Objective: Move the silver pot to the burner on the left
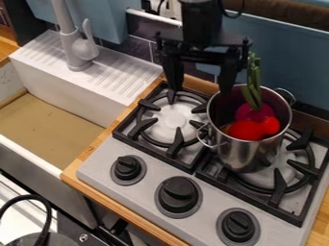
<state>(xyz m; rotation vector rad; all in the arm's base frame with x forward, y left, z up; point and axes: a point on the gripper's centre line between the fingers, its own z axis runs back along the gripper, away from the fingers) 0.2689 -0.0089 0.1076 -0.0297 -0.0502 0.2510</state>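
Note:
My gripper [199,89] hangs above the back of the stove, its two fingers spread wide and open with nothing between them. The silver pot [247,151] stands upright over the right burner [302,166]. Red and purple-pink items with a green stalk [254,86] show inside it. The right finger overlaps the pot's upper left rim; whether it touches cannot be told. The left finger is above the back of the left burner [175,120], which holds nothing.
A white sink [70,93] with a grey faucet [80,48] lies left of the stove. Three black knobs [179,194] line the stove's front. A tiled and blue wall [276,48] rises behind. A black cable [29,198] curves at the lower left.

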